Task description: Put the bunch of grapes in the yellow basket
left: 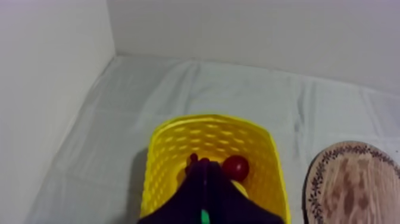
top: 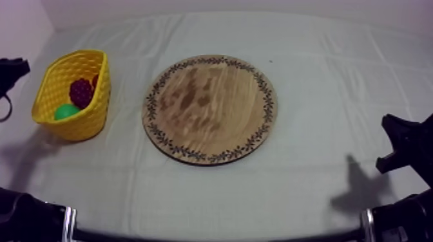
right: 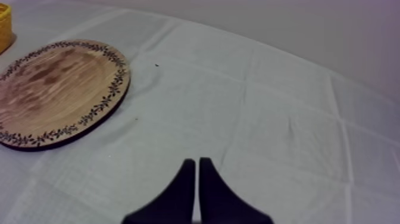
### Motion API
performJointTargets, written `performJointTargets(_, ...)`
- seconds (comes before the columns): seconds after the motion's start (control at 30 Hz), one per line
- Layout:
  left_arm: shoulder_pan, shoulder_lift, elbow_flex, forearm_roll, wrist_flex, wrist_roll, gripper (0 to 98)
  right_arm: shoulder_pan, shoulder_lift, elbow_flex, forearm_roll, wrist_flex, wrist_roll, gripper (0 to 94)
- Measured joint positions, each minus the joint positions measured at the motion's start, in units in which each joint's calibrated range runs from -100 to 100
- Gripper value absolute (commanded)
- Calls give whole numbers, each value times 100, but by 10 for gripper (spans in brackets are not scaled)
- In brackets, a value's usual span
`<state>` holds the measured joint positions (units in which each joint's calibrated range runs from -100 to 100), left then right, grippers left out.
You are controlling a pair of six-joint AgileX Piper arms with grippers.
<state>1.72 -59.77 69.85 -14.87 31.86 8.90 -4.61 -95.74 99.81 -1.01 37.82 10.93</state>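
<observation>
Left gripper (left: pixel 203 168): clenched on nothing, both black fingers pressed together into a narrow wedge; poised high to the left of the yellow basket (left: pixel 171 150), tips pointing more sideways than down.
Right gripper (right: pixel 194 162): closed and empty, fingers side by side as a wedge; held low over the cloth, well apart from the rim of the wooden board (right: pixel 53 89).
Bunch of grapes (top: pixel 81 92): dark purple cluster lying inside the yellow basket, toward the wall that faces the board; off the board and apart from both grippers.
Yellow basket: lattice-walled, upright at the left side of the tabletop (top: pixel 322 186); near the wooden board, not touching it.
Small red fruit (left: pixel 236 167): round, inside the basket; seen from the left wrist just beside the fingertips.
Green toy fruit (top: pixel 66 112): inside the basket at its near end, just beside the grapes; kind not discernible.
Wooden board: round, with a dark leaf-patterned rim, flat at the centre of the tabletop, between basket and right arm.
Tabletop: covered by a grey-white cloth with fold creases; arm shadows on the cloth at near left and near right.
</observation>
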Motion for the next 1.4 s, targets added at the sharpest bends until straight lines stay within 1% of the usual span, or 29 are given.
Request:
performJointTargets(0.2, -26, -1344, 1198, 45, -103, -84, 0, 0, 0, 0, 0, 0, 0, 4)
performJointTargets(0.43, -86, -2595, 2261, 62, -168, -223, 0, 0, 0, 0, 0, 0, 18, 4)
performJointTargets(0.57, -91, -3070, 2666, 302, -238, -441, 0, 0, 0, 0, 0, 0, 7, 4)
performJointTargets(0.67, -112, -3366, 2831, 555, -249, -691, 0, 0, 0, 0, 0, 0, -4, 4)
performJointTargets(0.73, -140, -3545, 2915, 762, -231, -890, 0, 0, 0, 0, 0, 0, -4, 4)
performJointTargets(0.8, -163, -3691, 2940, 917, -170, -1047, 0, 0, 0, 0, 0, 0, -4, 4)
performJointTargets(0.9, -175, -3868, 2963, 1108, -89, -1235, 0, 0, 0, 0, 0, 0, -4, 4)
performJointTargets(0.97, -198, -3936, 2978, 1188, -22, -1321, 0, 0, 0, 0, 0, 0, -4, 4)
performJointTargets(1.03, -225, -3971, 2993, 1243, 8, -1338, 0, 0, 0, 0, 0, 0, -4, 4)
performJointTargets(1.4, -251, -3994, 3000, 1257, 32, -1033, 0, 0, 0, 0, 0, 0, -4, 4)
